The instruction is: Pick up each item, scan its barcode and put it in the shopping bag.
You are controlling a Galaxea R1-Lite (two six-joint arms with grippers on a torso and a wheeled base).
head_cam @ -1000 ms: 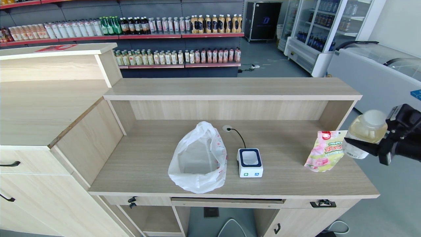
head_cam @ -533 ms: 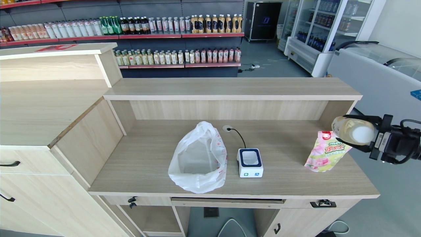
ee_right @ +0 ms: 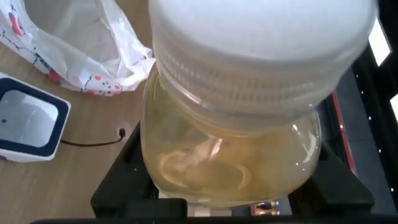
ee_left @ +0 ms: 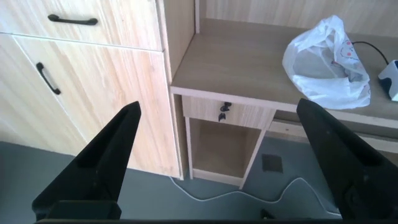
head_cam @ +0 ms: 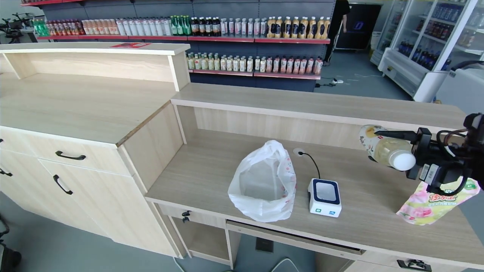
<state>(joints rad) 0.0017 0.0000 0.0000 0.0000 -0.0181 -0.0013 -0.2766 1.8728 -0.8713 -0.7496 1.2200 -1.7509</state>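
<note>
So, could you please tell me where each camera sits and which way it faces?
Head view: head, facing down at the counter, shopping bag and scanner; right tool holds a bottle.
Left wrist view: left wrist, facing the counter's front and floor; open left tool frames it.
Right wrist view: right wrist, looking past its gripped bottle to the counter.
Shared by all: shopping bag, scanner.

The bag [head_cam: 264,181] sits on the desk [head_cam: 211,170], towards its near edge. The scanner [head_cam: 324,192] stands just right of the bag. The pouch [head_cam: 435,204] lies at the desk's right end. Above the desk, between scanner and pouch, the right hand [head_cam: 382,147] holds the bottle [head_cam: 387,151].
</note>
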